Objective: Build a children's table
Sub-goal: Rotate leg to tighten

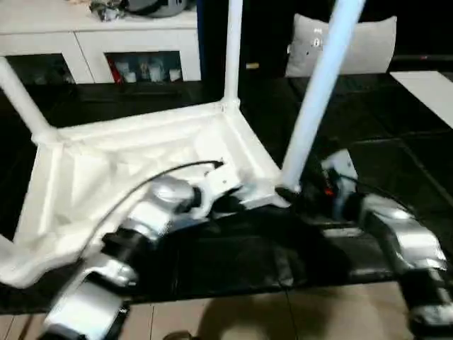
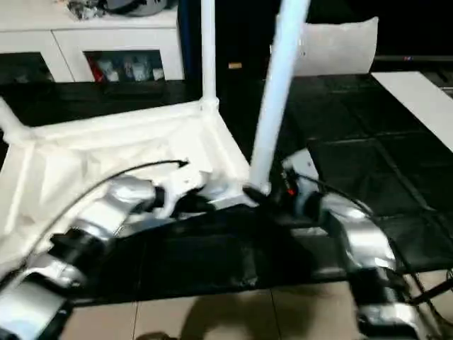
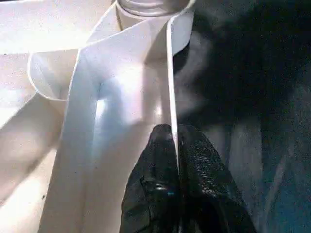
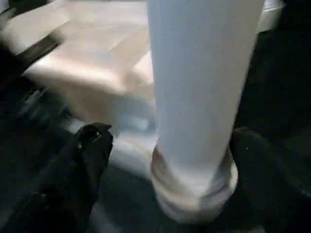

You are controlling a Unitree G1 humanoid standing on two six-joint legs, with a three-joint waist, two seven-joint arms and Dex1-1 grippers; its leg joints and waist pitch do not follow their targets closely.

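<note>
The children's table top (image 1: 141,170) lies upside down on the black work table, ribbed underside up. White legs stand in its corner sockets: one at the far corner (image 1: 232,49), one at the left (image 1: 21,95), and a tilted one at the near right corner (image 1: 318,92). My left gripper (image 1: 230,202) is shut on the top's thin rim (image 3: 170,87) close to that near right corner. My right gripper (image 1: 294,195) is at the base of the near right leg (image 4: 204,87). It is open, its fingers (image 4: 92,145) standing apart from the leg on either side.
A white cabinet with glass doors (image 1: 106,49) stands behind the work table. A white cushion-like thing (image 1: 354,42) sits at the back right and a white sheet (image 1: 432,85) at the right. The work table's front edge meets tiled floor (image 1: 283,312).
</note>
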